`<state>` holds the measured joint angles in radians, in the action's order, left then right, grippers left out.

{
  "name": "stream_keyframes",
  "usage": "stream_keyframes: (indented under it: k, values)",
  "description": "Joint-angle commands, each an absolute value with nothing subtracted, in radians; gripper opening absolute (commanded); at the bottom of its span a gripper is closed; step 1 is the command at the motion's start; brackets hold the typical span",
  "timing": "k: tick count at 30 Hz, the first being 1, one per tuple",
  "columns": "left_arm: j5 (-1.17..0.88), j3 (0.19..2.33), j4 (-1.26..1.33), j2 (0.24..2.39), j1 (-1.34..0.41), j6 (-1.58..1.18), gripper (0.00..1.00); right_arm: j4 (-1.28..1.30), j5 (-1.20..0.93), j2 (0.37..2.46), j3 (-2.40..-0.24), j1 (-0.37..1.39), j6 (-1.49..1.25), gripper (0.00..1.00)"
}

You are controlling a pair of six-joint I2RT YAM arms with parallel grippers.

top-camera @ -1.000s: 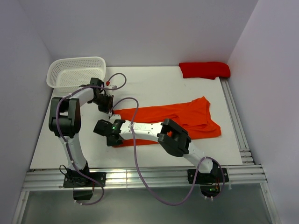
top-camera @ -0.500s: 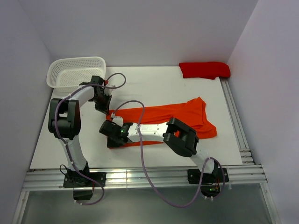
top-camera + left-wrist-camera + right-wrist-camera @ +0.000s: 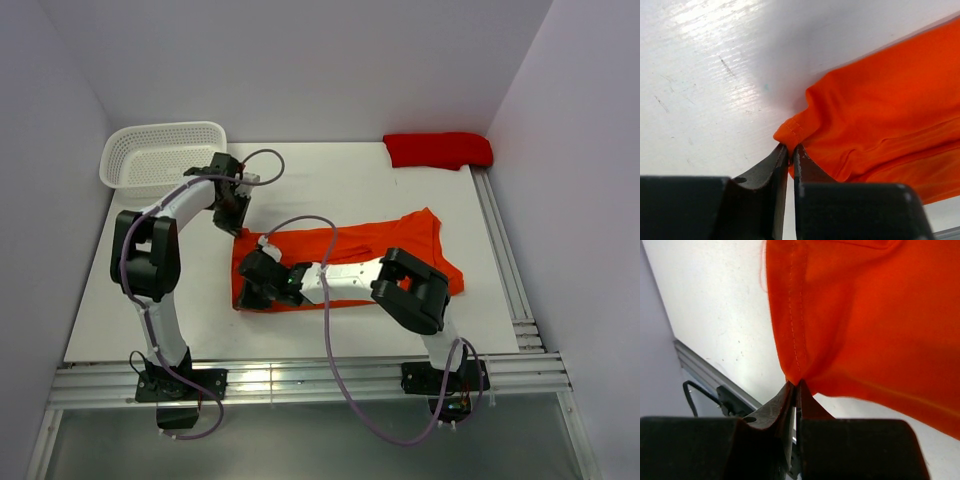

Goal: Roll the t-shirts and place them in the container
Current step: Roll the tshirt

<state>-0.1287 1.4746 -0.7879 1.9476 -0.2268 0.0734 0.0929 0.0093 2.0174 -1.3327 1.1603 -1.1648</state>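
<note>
A bright orange t-shirt lies folded lengthwise across the middle of the table. My left gripper is shut on its far left corner; the left wrist view shows the hem pinched between the jaws. My right gripper is shut on the near left corner, where the stitched edge is lifted off the table. Both grippers hold the shirt's left end. The shirt fills the right of the left wrist view and the shirt fills the top of the right wrist view.
A white plastic basket stands at the back left. A folded red cloth lies at the back right corner. Metal rails run along the near edge and a rail runs along the right side.
Both grippers have moved up a little with the shirt's left end, which is still at about the same place across the table. The shirt looks about as long as before and its right side has shifted only slightly.
</note>
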Motion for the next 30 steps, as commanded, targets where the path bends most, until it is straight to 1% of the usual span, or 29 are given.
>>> stream_keyframes:
  k: [1, 17, 20, 24, 27, 28, 29, 30]
  values:
    - [-0.092, 1.531, -0.784, 1.947, -0.248, 0.057, 0.15, -0.063, -0.038, 1.942, -1.263, 1.143, -1.215, 0.06]
    - [-0.077, 1.597, -0.810, 2.013, -0.301, 0.046, 0.18, -0.345, -0.057, 1.868, -1.011, 1.103, -1.322, 0.04]
    - [-0.077, 1.598, -0.808, 2.006, -0.304, 0.043, 0.20, -0.377, -0.058, 1.853, -0.988, 1.101, -1.324, 0.04]
    - [-0.081, 1.601, -0.813, 1.988, -0.307, 0.046, 0.27, -0.426, -0.064, 1.855, -0.966, 1.098, -1.330, 0.03]
    - [-0.097, 1.598, -0.810, 1.971, -0.308, 0.051, 0.29, -0.442, -0.061, 1.855, -0.957, 1.100, -1.336, 0.03]
    - [-0.098, 1.598, -0.811, 1.967, -0.308, 0.052, 0.29, -0.443, -0.060, 1.852, -0.956, 1.098, -1.336, 0.04]
    - [-0.106, 1.601, -0.819, 1.962, -0.308, 0.054, 0.25, -0.443, -0.058, 1.852, -0.950, 1.098, -1.338, 0.03]
    - [-0.116, 1.605, -0.821, 1.960, -0.310, 0.054, 0.24, -0.445, -0.055, 1.845, -0.946, 1.100, -1.338, 0.03]
